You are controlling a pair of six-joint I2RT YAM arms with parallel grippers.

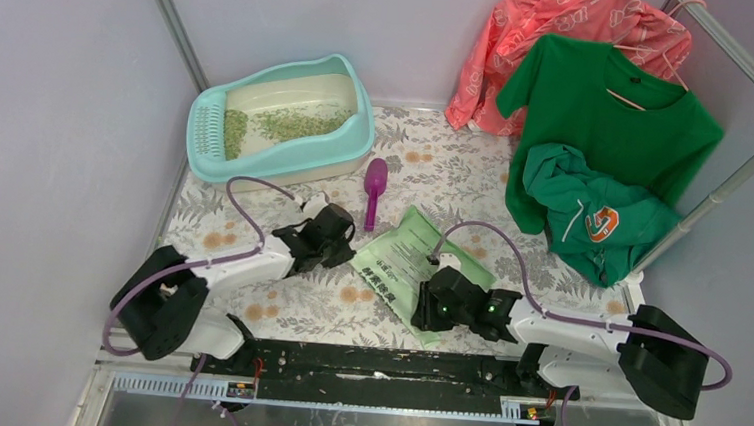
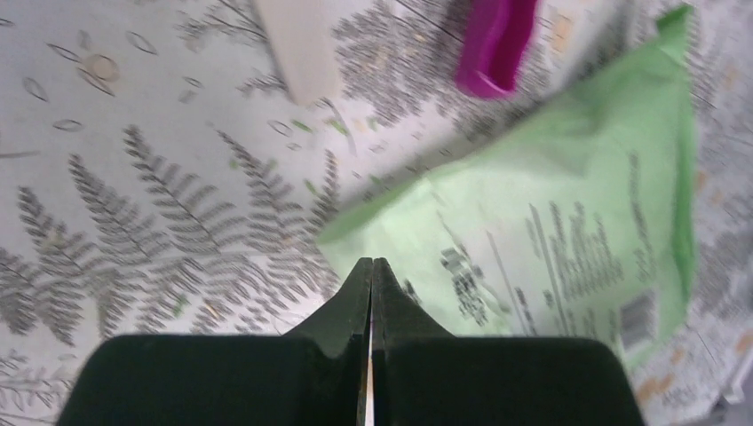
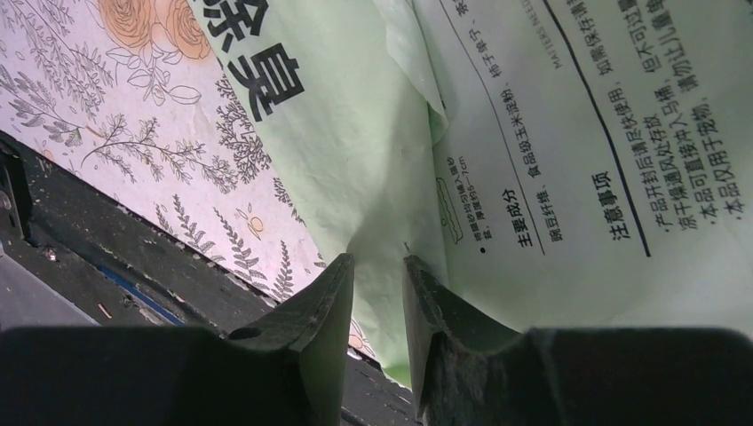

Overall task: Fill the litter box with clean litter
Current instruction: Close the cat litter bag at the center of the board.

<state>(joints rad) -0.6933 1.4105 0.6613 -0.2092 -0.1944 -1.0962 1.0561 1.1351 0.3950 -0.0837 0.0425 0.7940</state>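
The litter box [image 1: 287,157], turquoise-rimmed with a cream basin, stands at the back left. A thin layer of clean litter [image 1: 294,122] covers part of its floor. A light green printed bag [image 1: 414,266] lies flat mid-table, and a purple scoop [image 1: 375,188] lies between bag and box. My left gripper [image 1: 346,241] hovers left of the bag, shut and empty [image 2: 371,262], with the bag [image 2: 550,222] and scoop [image 2: 495,44] ahead of it. My right gripper [image 1: 422,306] is at the bag's near corner. Its jaws stand slightly apart [image 3: 377,259], gripping the bag [image 3: 550,133].
A pink garment [image 1: 566,36], a green T-shirt [image 1: 610,119] and a green hoodie [image 1: 593,218] hang on a white rack [image 1: 726,187] at the back right. A black rail [image 1: 382,364] runs along the table's near edge. Grey walls close in the left and back.
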